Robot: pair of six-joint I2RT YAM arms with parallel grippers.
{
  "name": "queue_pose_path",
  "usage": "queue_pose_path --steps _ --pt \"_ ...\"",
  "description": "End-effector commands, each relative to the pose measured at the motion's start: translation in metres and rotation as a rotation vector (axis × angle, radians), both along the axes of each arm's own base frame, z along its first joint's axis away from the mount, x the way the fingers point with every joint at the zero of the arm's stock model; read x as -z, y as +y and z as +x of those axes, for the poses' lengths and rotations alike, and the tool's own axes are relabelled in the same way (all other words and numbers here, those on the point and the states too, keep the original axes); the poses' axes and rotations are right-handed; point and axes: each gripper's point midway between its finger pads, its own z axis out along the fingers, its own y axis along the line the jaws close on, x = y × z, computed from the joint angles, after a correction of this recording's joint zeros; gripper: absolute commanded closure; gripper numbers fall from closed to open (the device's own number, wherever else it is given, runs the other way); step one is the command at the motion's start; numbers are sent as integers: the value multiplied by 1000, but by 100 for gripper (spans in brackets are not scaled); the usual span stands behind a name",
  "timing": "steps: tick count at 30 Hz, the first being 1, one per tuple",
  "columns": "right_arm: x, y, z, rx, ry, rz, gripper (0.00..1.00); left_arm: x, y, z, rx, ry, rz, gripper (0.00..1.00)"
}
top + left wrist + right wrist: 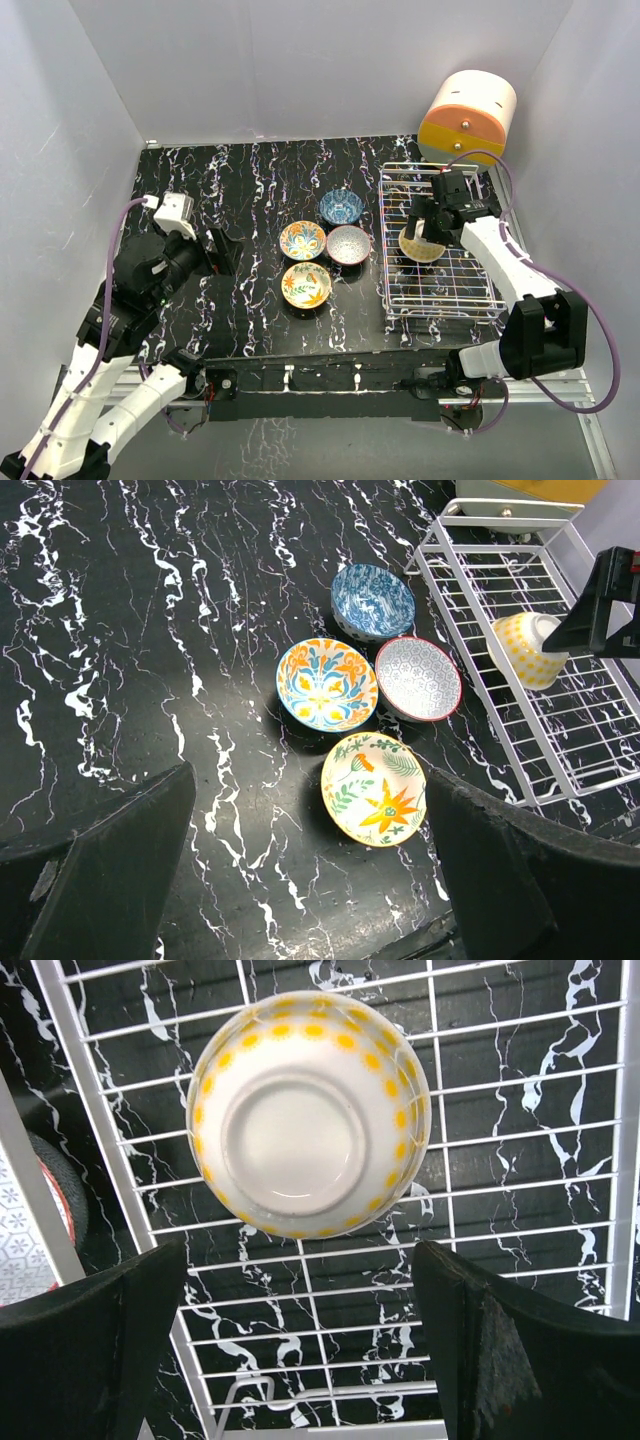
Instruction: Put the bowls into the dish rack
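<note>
One bowl racked, four waiting on the table (230,190).

Top view: shows the dish rack (470,285) at three o'clock on the table, with a yellow-dotted bowl (421,249) inside near its nine-o'clock edge and the right gripper (425,228) just at twelve o'clock of that bowl. Also shows four bowls clustered at centre: blue bowl (341,207), orange-floral bowl (302,240), red-rimmed bowl (348,244) and yellow-flower bowl (306,285), with the left gripper (222,250) at nine o'clock, apart from them. Left wrist: shows jaws spread wide with nothing between, the four bowls ahead toward twelve and one o'clock. Right wrist: shows jaws spread and clear of the yellow-dotted bowl, lying foot-up on the rack grid at twelve o'clock. Judged about one-fifth done, four bowls yet to load.
</note>
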Motion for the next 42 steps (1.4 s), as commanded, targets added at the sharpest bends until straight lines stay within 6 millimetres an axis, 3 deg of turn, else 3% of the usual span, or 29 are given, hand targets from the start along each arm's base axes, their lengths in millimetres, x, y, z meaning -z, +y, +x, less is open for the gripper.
queue_pose_path --steps 1,5,16,22,31,37,42 --pt "-22 -7 12 -7 -69 -81 1 -13 -3 1 19 -11 7 3" --pt "-24 -11 17 -12 -60 -117 1 -12 -8 6 28 13 14 3" --pt "-26 19 50 -128 1 -28 8 -10 -4 15 2 46 73 3" --pt "-12 9 48 -88 57 -74 8 -17 -2 21 -8 30 105 3" --pt "1 5 43 -59 74 -73 8 0 -9 23 17 72 98 3" --pt "5 -11 46 -23 72 -85 8 -1 -11 22 19 77 79 3" --pt "13 -9 49 -37 69 -64 13 -2 -12 23 18 82 82 3"
